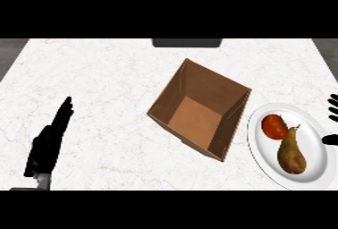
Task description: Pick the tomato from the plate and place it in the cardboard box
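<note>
At the counter's right edge we see only the fingertips of the right hand (333, 117), spread apart and holding nothing, just beside the white plate (260, 147). On the plate the tomato (274, 126) touches a pear (291, 154). The open cardboard box (199, 108) stands mid-counter. Near the front left corner the left hand (50, 139) rests with fingers straight.

The cardboard box (199, 110) stands open on the white counter (99, 80). Just right of the box is the plate (319, 154), with the tomato (274, 126) and a pear (291, 154) touching. Far left of the box rests the left hand (49, 141), fingers straight. Right of the plate, fingertips of the right hand (332, 117) show.
</note>
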Action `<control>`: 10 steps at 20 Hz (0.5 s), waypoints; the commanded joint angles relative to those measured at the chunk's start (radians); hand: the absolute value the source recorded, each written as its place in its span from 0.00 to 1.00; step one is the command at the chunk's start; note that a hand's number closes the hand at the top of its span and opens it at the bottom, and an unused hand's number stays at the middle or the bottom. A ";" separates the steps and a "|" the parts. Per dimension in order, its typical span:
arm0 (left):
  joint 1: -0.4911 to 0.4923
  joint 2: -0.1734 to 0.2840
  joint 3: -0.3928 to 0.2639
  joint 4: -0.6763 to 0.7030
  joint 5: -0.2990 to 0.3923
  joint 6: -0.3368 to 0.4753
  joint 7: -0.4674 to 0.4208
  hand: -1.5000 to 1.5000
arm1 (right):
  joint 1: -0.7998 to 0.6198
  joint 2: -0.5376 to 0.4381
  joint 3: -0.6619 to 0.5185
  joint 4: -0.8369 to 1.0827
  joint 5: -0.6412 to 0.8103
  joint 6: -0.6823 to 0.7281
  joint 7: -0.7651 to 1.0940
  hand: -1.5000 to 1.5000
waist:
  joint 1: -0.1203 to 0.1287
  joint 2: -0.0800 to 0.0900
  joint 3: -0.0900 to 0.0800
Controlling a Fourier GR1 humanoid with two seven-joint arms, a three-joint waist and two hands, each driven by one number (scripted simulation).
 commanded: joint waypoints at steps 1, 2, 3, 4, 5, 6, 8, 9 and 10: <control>0.022 -0.022 -0.010 -0.006 -0.034 0.017 -0.033 0.50 | -0.090 -0.015 0.033 0.002 -0.038 0.112 0.138 0.00 | 0.001 0.000 0.000; -0.040 -0.012 0.019 0.018 -0.006 -0.008 0.028 0.50 | -0.053 -0.001 0.042 -0.043 -0.042 0.118 0.154 0.00 | -0.010 -0.001 0.000; 0.022 -0.052 -0.003 0.006 -0.040 0.025 -0.022 0.50 | -0.053 0.021 0.031 -0.020 -0.017 0.115 0.134 0.00 | -0.007 -0.001 0.000; -0.021 -0.014 0.019 0.003 -0.032 -0.010 0.021 0.50 | -0.059 0.025 0.044 -0.071 -0.027 0.096 0.200 0.00 | -0.010 -0.002 0.000; -0.003 -0.018 0.036 -0.018 -0.009 -0.022 0.037 0.50 | -0.037 0.034 0.043 -0.100 -0.018 0.079 0.225 0.00 | -0.010 -0.002 0.000; -0.062 -0.030 0.052 0.084 -0.028 -0.024 -0.010 0.50 | -0.077 0.047 0.040 -0.026 0.011 0.096 0.208 0.00 | -0.010 0.000 0.000; 0.021 -0.057 0.039 0.017 -0.054 -0.012 -0.028 0.50 | -0.053 0.085 0.022 -0.111 0.035 0.025 0.259 0.00 | -0.010 -0.002 0.000; -0.058 -0.047 0.061 0.125 -0.034 -0.042 -0.040 0.50 | -0.136 0.093 0.043 -0.031 0.051 0.026 0.283 0.00 | -0.008 0.000 0.000; -0.015 -0.084 0.033 0.031 -0.069 0.001 -0.003 0.50 | -0.015 0.104 0.021 -0.179 0.030 -0.002 0.306 0.00 | -0.014 -0.003 0.000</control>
